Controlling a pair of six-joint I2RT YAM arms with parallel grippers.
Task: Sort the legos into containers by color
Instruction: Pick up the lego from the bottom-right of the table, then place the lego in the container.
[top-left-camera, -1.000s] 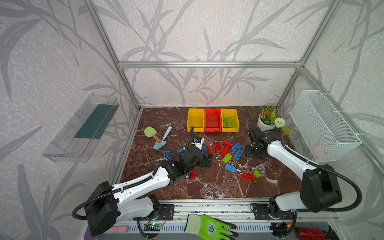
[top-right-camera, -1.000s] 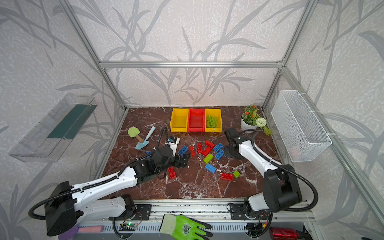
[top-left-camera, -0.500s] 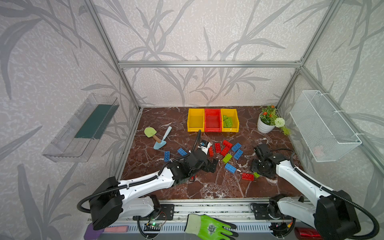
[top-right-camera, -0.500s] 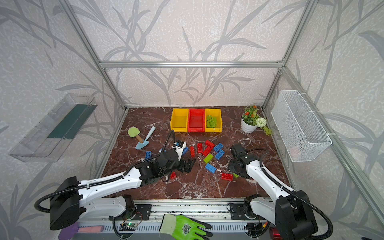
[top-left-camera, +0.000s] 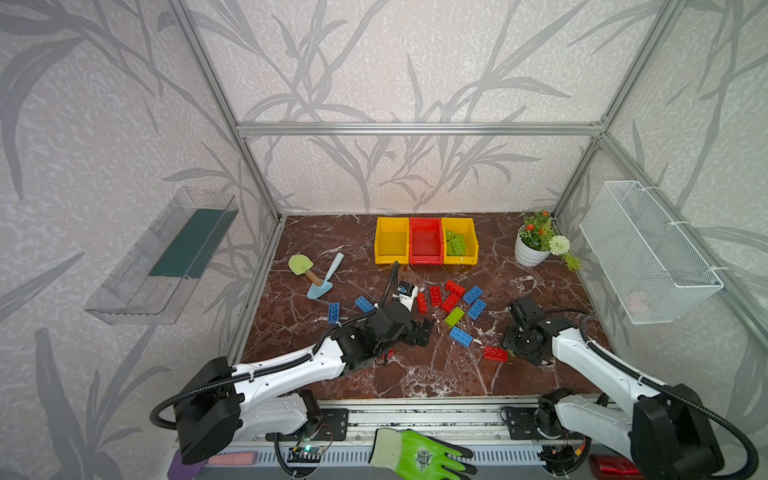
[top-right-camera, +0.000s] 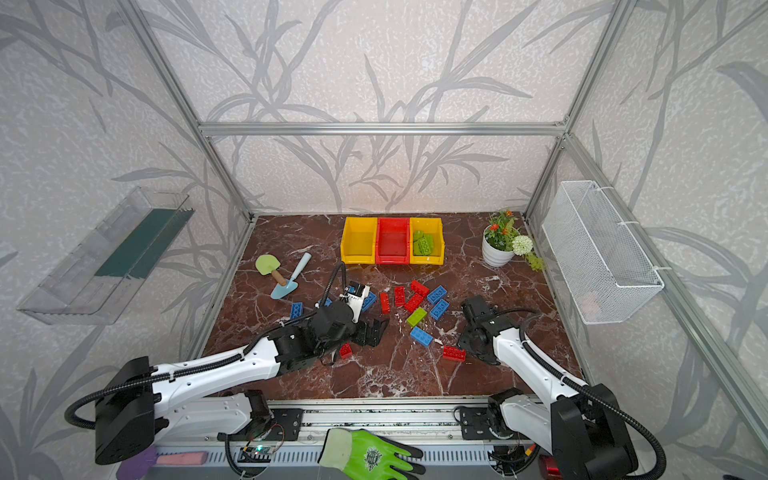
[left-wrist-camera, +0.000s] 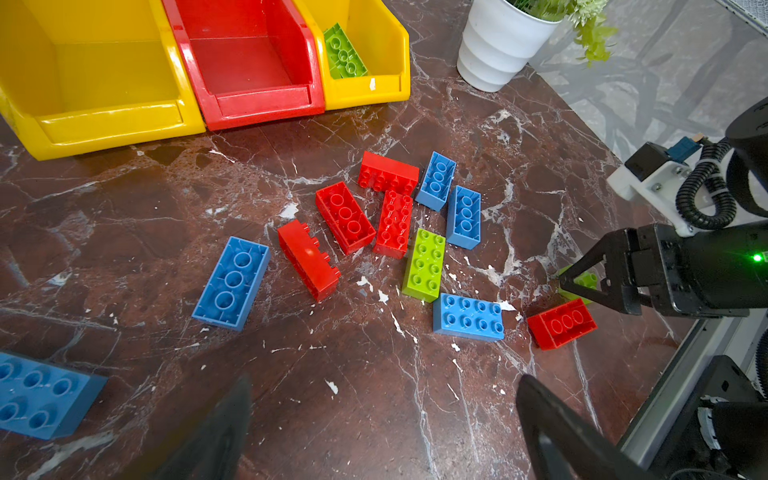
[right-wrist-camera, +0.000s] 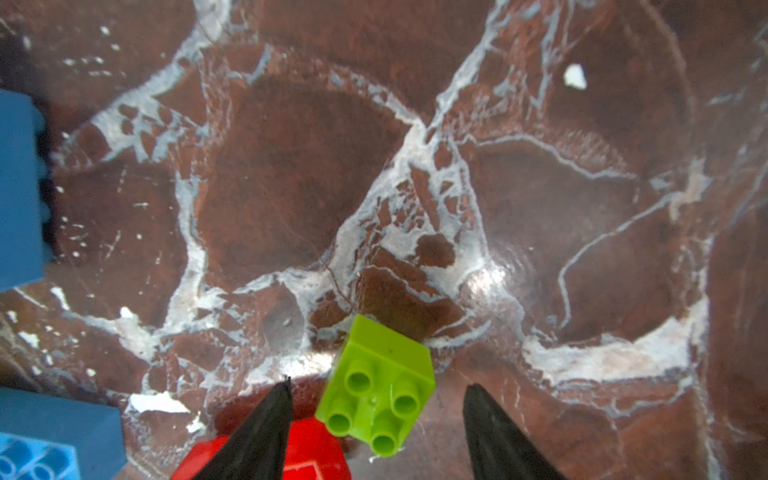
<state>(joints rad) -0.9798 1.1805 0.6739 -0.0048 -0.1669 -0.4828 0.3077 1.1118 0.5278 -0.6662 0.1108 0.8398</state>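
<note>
1. Brown, white-veined marble tabletop (top-left-camera: 415, 374): carries everything listed below.
2. My left gripper (top-left-camera: 424, 332): black fingers spread as wide as they go with nothing between them, poised over bare marble on the near side of the scattered bricks.
3. My right gripper (right-wrist-camera: 376, 390): fingers partly spread, one on each side of item 7, with a gap showing on both sides. It has hold of nothing.
4. Row of three open plastic bins (top-left-camera: 424, 261) at the far edge: yellow, red, yellow. The yellow bin on my right (top-left-camera: 459, 261) holds lime green studded bricks (top-left-camera: 455, 243).
5. Loose studded plastic bricks (top-left-camera: 453, 299): red, blue and one long lime green, scattered mid-table between my grippers. Two blue bricks (top-left-camera: 333, 311) lie apart on my left.
6. Red oblong brick (top-left-camera: 495, 353): just beside my right gripper.
7. Small square lime green four-stud brick (right-wrist-camera: 376, 399): on the tabletop beside item 6.
</note>
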